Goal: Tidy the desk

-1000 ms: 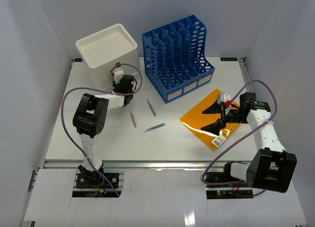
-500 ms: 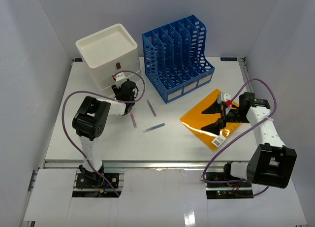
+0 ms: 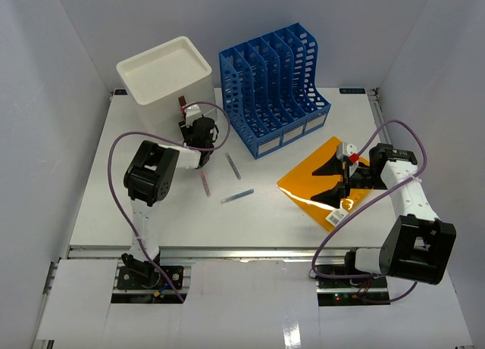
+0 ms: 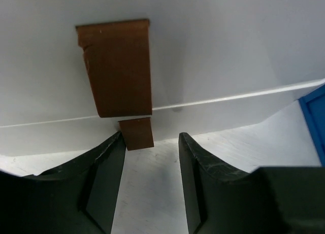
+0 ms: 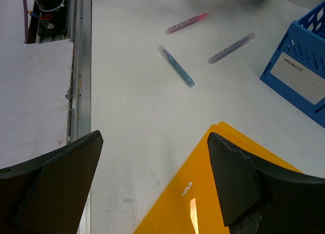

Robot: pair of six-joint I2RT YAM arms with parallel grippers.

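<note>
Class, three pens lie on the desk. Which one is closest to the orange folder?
The blue pen. Its tip points toward the orange folder, while the pink pen and the purple pen lie farther off.

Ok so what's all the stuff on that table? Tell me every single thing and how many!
desk: 1, white, under everything
drawer box: 1, white, far left corner
handles: 2, brown, on the drawer box's front
file rack: 1, blue, at the back, right of the drawer box
folder: 1, orange, lying flat on the right side
pens: 3, loose in the middle: pink pen, purple pen, blue pen
left gripper: 1, black, open, facing the handles
right gripper: 1, black, open, over the folder's edge
</note>
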